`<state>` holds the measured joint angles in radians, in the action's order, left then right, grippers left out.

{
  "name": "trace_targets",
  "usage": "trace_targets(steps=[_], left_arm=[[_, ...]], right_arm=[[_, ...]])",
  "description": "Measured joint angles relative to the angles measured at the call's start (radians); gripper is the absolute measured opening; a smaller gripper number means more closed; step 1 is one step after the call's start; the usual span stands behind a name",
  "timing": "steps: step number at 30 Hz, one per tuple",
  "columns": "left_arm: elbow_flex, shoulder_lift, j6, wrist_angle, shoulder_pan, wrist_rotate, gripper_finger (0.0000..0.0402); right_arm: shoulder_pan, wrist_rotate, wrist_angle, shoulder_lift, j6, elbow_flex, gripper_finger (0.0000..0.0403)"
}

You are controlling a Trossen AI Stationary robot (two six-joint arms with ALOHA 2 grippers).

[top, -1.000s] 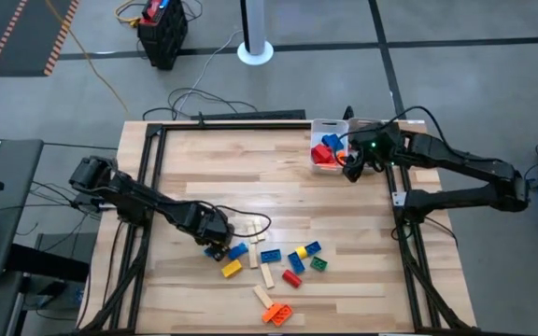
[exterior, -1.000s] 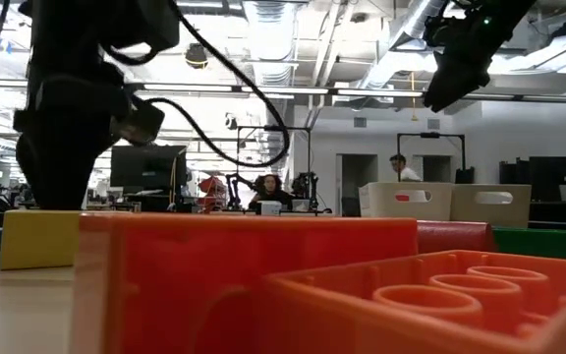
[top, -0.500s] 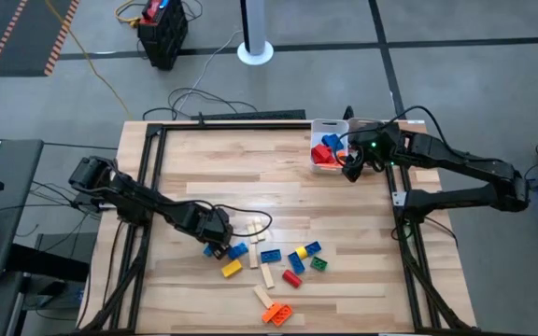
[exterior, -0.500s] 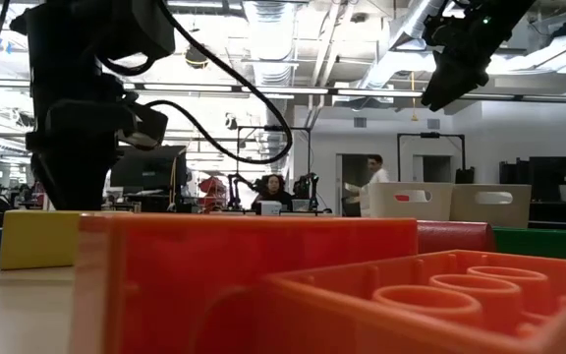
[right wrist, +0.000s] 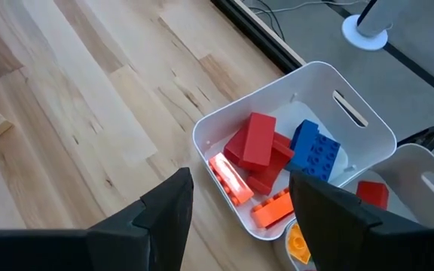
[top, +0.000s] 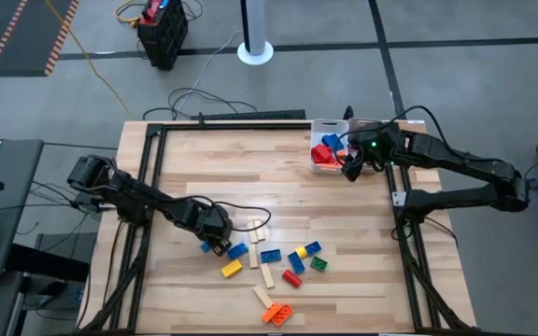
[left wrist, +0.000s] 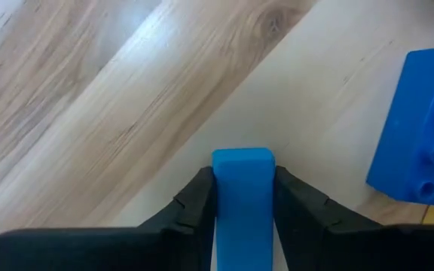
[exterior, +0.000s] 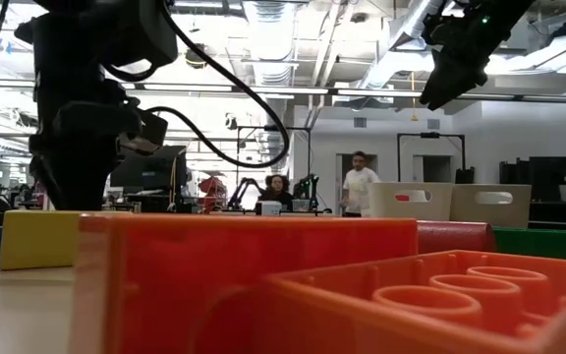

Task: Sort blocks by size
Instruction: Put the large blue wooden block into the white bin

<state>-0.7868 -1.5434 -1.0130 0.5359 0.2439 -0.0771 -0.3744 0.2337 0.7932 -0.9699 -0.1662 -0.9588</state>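
Loose blocks lie in a pile (top: 278, 266) on the wooden table's near middle: a yellow one (top: 229, 269), blue, red and green ones, an orange one (top: 275, 314), and pale wooden bars (top: 255, 231). At the pile's left end my left gripper (top: 215, 245) is shut on a small blue block (left wrist: 242, 162). A larger blue block (left wrist: 420, 128) lies beside it. My right gripper (top: 351, 170) hangs open over the near edge of a white tray (right wrist: 202, 135). The tray holds red (right wrist: 253, 139), blue (right wrist: 315, 150) and orange (right wrist: 273, 207) blocks. My left gripper pinches the small blue block by its two long sides (left wrist: 221, 188), one finger on each. The fingers come from above, pointing down, and lie along the block. Whether the block rests on the wood or hangs just clear of it does not show.
A second white tray (top: 367, 126) stands to the right of the first, at the far right corner. The black table frame (top: 152, 168) runs along the left and far edges. The low view is filled by an orange block (exterior: 430, 295). People stand in the room behind.
My left gripper has stayed at the left end of the pile and drawn its fingers in onto the small blue block. My right gripper has kept still. A person in the room behind has walked toward the left.
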Motion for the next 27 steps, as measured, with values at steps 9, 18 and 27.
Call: trace_targets(steps=[9, 18, 27], left_arm=[[0.002, 0.090, 0.152, -0.073, -0.176, -0.041, 0.0099], [0.001, 0.203, 0.441, -0.533, -0.417, -0.022, 0.0101], [-0.005, 0.126, 0.532, -1.028, -0.524, 0.103, 0.0103]], right_arm=[[0.033, -0.012, -0.009, 0.000, -0.052, 0.000, 0.0249], [0.120, -0.050, -0.084, 0.000, -0.131, 0.000, 0.0249], [0.203, -0.052, -0.312, -0.052, -0.173, 0.000, 0.0249]])
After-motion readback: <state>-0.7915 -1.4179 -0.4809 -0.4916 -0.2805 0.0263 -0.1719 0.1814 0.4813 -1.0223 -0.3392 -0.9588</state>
